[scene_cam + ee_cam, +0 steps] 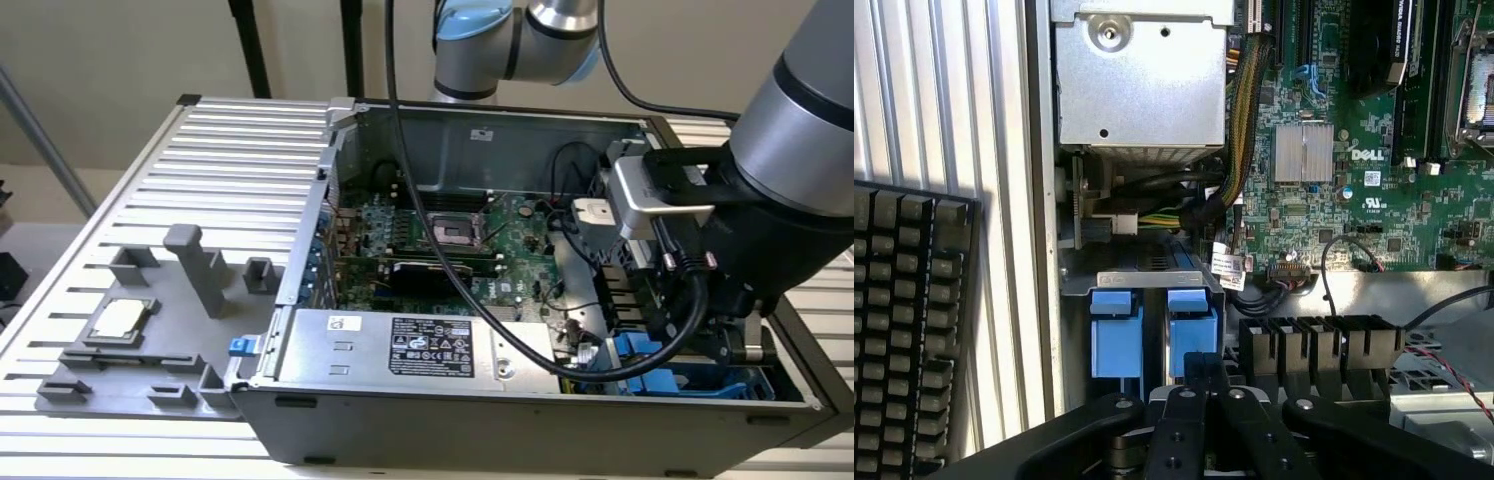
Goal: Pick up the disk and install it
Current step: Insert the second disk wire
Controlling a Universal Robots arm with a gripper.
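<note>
Inside the open computer case (441,130), gripper (1201,375) fingers pinched together over the blue carriers, disk (1191,325) seated in the drive bay beside a second blue carrier (1116,335), green motherboard (1354,170) beyond, silver power supply (400,345) near the front wall.

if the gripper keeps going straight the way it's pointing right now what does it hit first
Probably the blue carrier handles in the drive bay of the computer case. The gripper points at them in the wrist view, its tips just short of the nearer one. Depth is unclear, so contact may already be close.
</note>
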